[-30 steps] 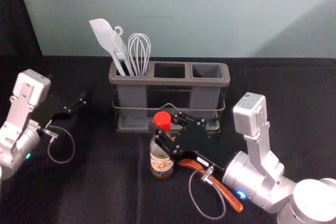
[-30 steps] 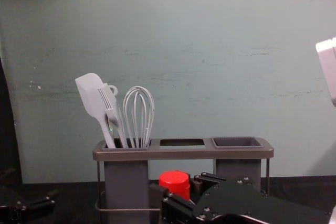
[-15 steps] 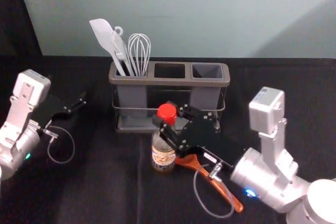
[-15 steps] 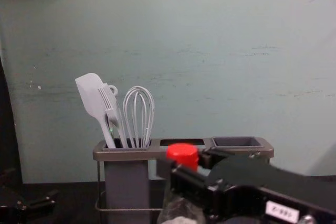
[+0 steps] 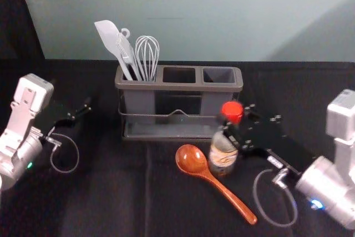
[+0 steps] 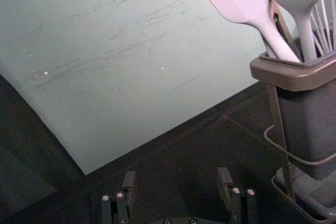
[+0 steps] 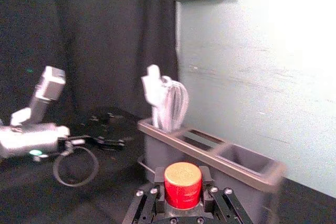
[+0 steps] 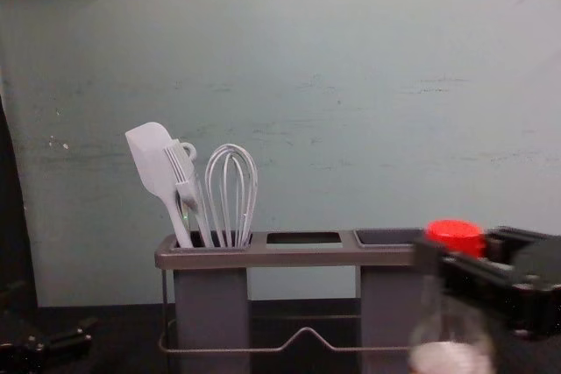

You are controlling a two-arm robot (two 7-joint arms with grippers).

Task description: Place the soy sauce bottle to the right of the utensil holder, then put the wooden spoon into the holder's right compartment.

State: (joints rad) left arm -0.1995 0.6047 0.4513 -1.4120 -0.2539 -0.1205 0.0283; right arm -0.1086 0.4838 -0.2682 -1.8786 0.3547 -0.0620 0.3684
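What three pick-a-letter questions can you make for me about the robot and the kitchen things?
1. Where is the wooden spoon?
A) In the left gripper
B) On the table, in front of the utensil holder
C) In the holder's right compartment

2. What colour is the cap on the soy sauce bottle?
A) Green
B) White
C) Red

3. What is the right gripper doing?
A) Gripping the bottle
B) Gripping the spoon
C) Gripping nothing

Answers:
1. B: the head view shows the spoon lying on the dark cloth in front of the holder.
2. C: the cap looks bright red in the head, chest and right wrist views.
3. A: the right wrist view shows its fingers closed in on both sides of the bottle's top.
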